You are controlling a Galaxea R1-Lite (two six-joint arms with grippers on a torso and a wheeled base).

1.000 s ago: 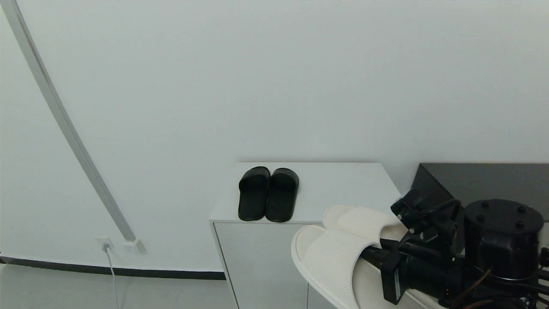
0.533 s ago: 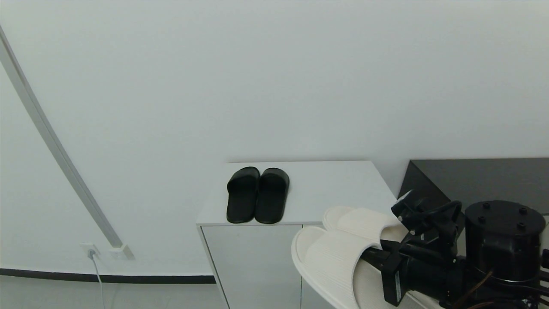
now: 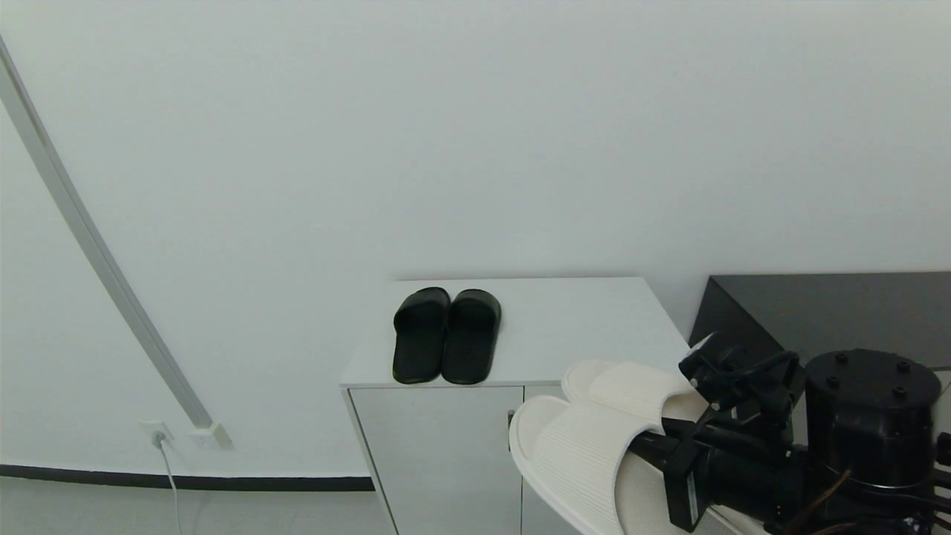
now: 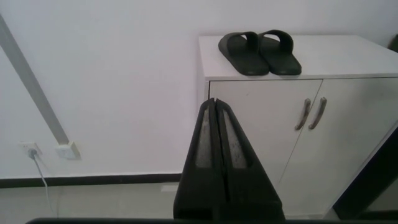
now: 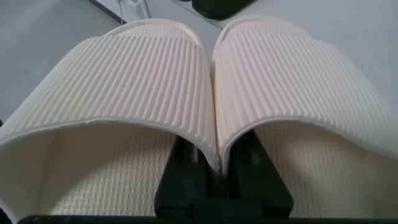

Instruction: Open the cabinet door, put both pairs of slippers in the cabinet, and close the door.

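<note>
A pair of black slippers (image 3: 446, 336) (image 4: 260, 52) lies side by side on top of the white cabinet (image 3: 579, 319), near its front left edge. Both cabinet doors (image 4: 261, 124) are closed, with two metal handles (image 4: 311, 113) at the middle seam. A pair of white ribbed slippers (image 3: 594, 438) (image 5: 211, 81) hangs in the air in front of the cabinet's right door. My right gripper (image 3: 657, 440) (image 5: 214, 177) is shut on their inner straps, pressing the two together. My left gripper (image 4: 215, 104) is shut and holds nothing, low and well in front of the cabinet's left door.
A dark grey counter (image 3: 832, 305) adjoins the cabinet on the right. A slanted grey cable duct (image 3: 96, 245) runs down the wall to a socket with a plugged cable (image 3: 156, 432) at the left. Bare floor (image 4: 93, 205) lies left of the cabinet.
The head camera shifted, so the whole picture slid left a second ago. The right gripper with the white slippers has sunk a little, uncovering a door handle.
</note>
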